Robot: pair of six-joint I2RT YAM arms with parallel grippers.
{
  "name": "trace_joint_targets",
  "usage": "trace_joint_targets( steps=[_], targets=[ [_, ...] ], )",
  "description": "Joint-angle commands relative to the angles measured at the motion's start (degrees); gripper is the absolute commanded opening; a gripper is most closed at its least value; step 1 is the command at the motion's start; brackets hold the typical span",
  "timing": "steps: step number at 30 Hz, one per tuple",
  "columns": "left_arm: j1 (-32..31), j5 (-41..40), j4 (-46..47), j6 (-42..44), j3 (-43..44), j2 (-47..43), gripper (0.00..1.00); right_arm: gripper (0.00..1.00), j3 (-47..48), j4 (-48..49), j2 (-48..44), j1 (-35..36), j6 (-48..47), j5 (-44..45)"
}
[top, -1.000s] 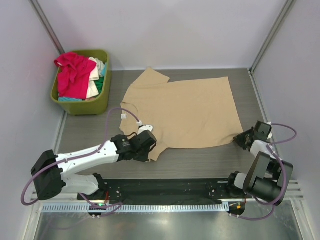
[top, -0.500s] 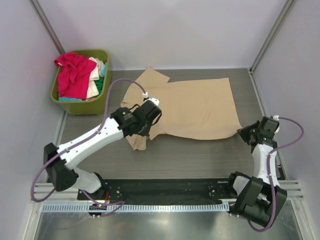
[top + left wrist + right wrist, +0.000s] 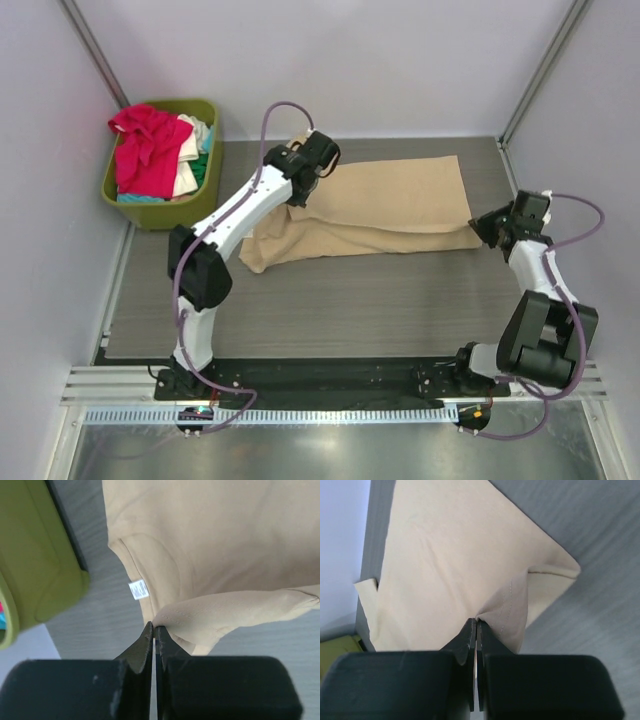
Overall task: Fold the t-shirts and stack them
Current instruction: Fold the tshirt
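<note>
Soft, even light from above fills all my views, leaving faint shadows on the counter. In both wrist views my dark jaws blur along the bottom edge.

t-shirts=5 seen: 1 tan t-shirt right of the basket, 4 inside the basket: pink-red t-shirt, cream-white t-shirt, teal t-shirt, green t-shirt | basket=1 | neck label=1 | grippers=2: left gripper nearer the basket, right gripper well apart from it | table=1
</note>
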Motion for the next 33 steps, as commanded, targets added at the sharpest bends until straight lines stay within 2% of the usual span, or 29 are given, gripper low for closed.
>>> trace_joint_targets(
  steps=[1,6,8,10,11,12,13,14,16,18,19,21,22,24,25,27,28,30,33],
  targets=[
    [0.8,-4.2,-1.9,8.5,7.7,5.5,0.00,0.01,6.2,5.1,4.3,2.1,2.3,3.8],
    [4.7,-4.2,-0.2,15.3,16.1,13.7,0.00,0.01,15.1,5.9,16.4,4.4,3.5,7.6],
    [5.9,-5.0,4.1,18.8,19.3,17.2,0.01,0.01,18.6,5.9,20.5,5.5,3.3,9.2],
    [6.9,-11.3,11.7,20.6,22.6,19.6,0.23,0.01,23.3,5.7,26.5,6.6,3.0,9.6],
    [7.4,-11.2,11.4,20.5,25.3,22.1,0.60,0.10,25.0,5.4,28.8,6.6,2.6,9.0],
    [7.5,-11.3,10.8,19.1,27.5,22.4,0.85,0.51,29.2,2.1,30.4,6.7,2.1,8.5],
    [7.4,-10.8,9.2,15.2,29.5,21.1,1.00,0.66,32.0,0.6,32.7,6.8,0.3,8.5],
    [7.4,-10.2,8.6,15.2,29.5,21.0,1.00,0.75,32.0,-0.7,32.8,6.8,-0.2,9.8],
    [7.4,-9.5,7.5,8.6,25.1,16.1,1.00,0.92,31.0,-1.6,29.4,6.4,-1.2,14.2],
    [7.6,-9.7,7.8,0.4,19.2,8.7,1.00,0.94,27.5,-1.5,26.1,5.9,-2.2,15.5],
    [7.7,-9.0,7.3,-2.3,12.7,6.1,1.00,0.96,26.0,-1.4,24.4,5.7,-2.2,15.7],
    [7.7,-5.3,8.0,-11.2,5.3,-2.0,1.00,0.96,20.1,-0.2,19.0,4.5,-2.4,15.2],
    [7.8,-3.6,10.7,-13.7,-3.6,-4.7,1.00,0.96,17.7,0.6,17.3,3.9,-2.3,14.6],
    [8.0,2.0,15.6,-16.9,-14.0,-11.1,1.00,0.96,10.2,3.7,12.7,1.8,-1.9,10.2],
    [8.1,4.2,20.7,-19.6,-23.7,-16.7,1.00,0.95,7.4,5.0,11.1,0.9,-1.6,8.7],
    [8.8,9.9,25.1,-22.4,-35.9,-21.2,1.00,0.94,-0.2,8.5,7.2,-0.9,-1.5,5.2],
    [9.1,11.3,29.7,-24.1,-39.4,-25.5,1.00,0.93,-2.4,9.4,6.0,-1.1,-1.5,4.9],
    [9.9,13.7,33.8,-25.9,-48.2,-28.6,0.99,0.89,-8.1,11.6,2.8,-1.3,-2.2,4.8],
    [11.0,17.1,40.4,-28.3,-55.5,-31.2,0.97,0.84,-12.6,14.5,1.5,-1.3,-2.3,5.0]
  ],
)
